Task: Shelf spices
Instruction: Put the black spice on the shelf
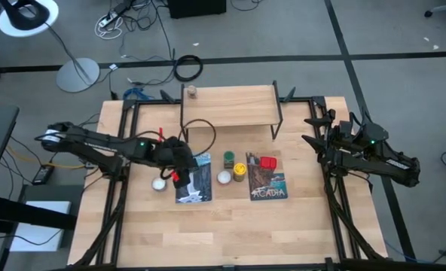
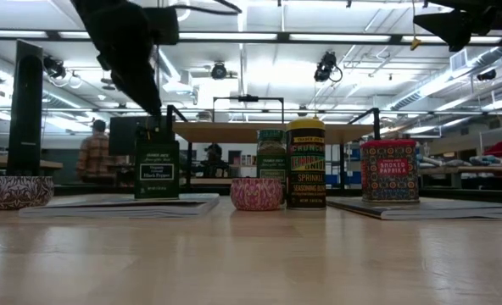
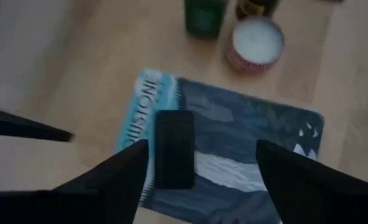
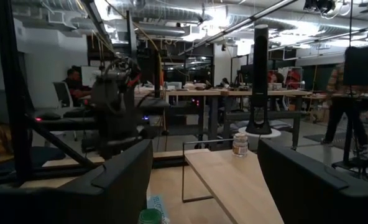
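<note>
Tabletop (image 1: 230, 226) near edge lies bare; left gripper's (image 3: 196, 162) fingers seemingly clear dark tin (image 3: 174, 148).

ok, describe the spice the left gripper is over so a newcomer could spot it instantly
On the wooden table, find the bluish picture book in front of the shelf, on the left arm's side. The dark square tin stands upright on that book, right under the open left gripper. It is the only dark, boxy container; the nearby green jar and yellow-capped jar are round.

Left arm: reaches rightward from the table's left edge, left gripper (image 1: 179, 170) left of centre, pointing down, fingers (image 3: 112, 180) spread wide. Right arm: folded at the table's right edge, right gripper (image 1: 313, 140) aimed inward, fingers parted.
</note>
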